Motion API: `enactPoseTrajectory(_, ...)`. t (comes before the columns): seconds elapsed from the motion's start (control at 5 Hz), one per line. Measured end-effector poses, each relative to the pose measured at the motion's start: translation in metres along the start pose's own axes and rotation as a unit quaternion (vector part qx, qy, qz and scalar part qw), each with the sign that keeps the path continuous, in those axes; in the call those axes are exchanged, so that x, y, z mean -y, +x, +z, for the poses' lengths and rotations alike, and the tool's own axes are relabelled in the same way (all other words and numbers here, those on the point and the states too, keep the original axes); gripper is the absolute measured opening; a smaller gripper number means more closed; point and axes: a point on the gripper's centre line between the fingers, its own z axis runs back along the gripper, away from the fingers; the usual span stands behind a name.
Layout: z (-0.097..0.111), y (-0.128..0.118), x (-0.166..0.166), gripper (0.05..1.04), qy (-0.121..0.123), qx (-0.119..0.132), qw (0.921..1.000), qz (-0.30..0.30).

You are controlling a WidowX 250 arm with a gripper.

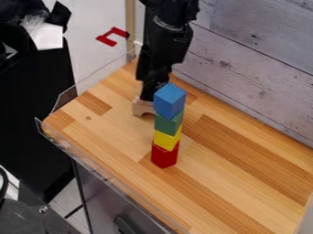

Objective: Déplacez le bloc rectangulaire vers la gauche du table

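Note:
The black gripper (148,93) hangs down near the far left part of the table, behind the block tower. Directly below it, and reaching its lower end, is a light wooden block (142,108) with an arched notch in its underside. The tower hides the right part of this block. Whether the gripper holds the block I cannot tell. The wooden table (104,125) has light and darker brown strips.
In front of the gripper stands a tower of a red block (164,156), a yellow block (166,140), a green block (167,123) and a blue block (169,101). A transparent rim (56,137) borders the table's left side; a grey plank wall (245,77) rises behind.

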Motion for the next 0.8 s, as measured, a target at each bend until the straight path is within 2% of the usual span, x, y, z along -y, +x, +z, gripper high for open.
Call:
enactPoseTrajectory(0.2,-0.009,-0.006,-0.008,0.998,-0.011,0.005,0.9996,0.025)
enactPoseTrajectory(0.4,-0.010,-0.006,-0.015,0.998,-0.001,0.017,0.9993,0.034)
enactPoseTrajectory(0.6,-0.021,-0.004,-0.014,0.998,-0.011,0.011,0.9993,0.034)
enactPoseTrajectory(0.8,-0.025,-0.003,-0.012,0.945,-0.017,0.006,0.9991,0.038)
